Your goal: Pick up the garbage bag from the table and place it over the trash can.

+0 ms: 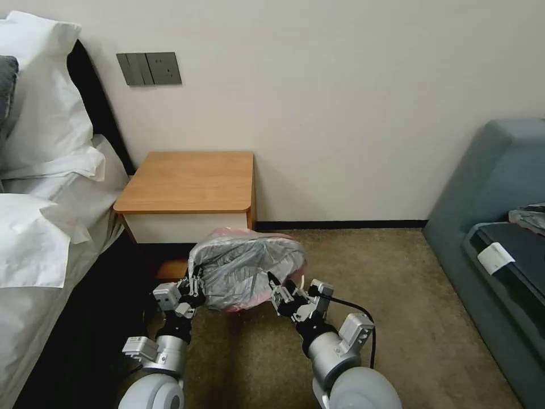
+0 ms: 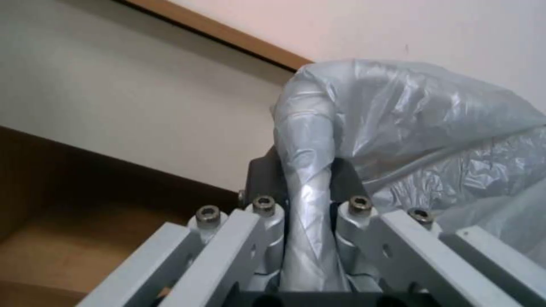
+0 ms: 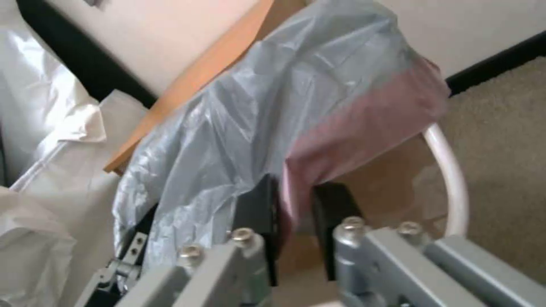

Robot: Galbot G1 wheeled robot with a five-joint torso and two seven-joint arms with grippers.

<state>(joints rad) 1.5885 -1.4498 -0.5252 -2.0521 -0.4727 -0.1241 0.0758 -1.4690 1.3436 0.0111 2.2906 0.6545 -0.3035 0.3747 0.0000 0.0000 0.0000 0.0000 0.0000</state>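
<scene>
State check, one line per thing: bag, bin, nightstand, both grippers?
garbage bag: off the table, spread between both grippers, draped above the bin.
trash can: mostly hidden under the bag; part of its pale rim shows.
table: top bare.
left gripper: shut on the bag's edge.
right gripper: closing on the bag's pink edge.

Plain cream painted wall [image 1: 340, 102] with grey metal switch-and-socket plate [image 1: 149, 69] and black skirting strip [image 1: 340, 224]. Olive-brown short-pile carpet [image 1: 397, 295]. Bed with white pillows and sheets [image 1: 40, 187] at left, dark headboard [image 1: 93, 96]. Blue-grey upholstered sofa [image 1: 494, 187] at right.
</scene>
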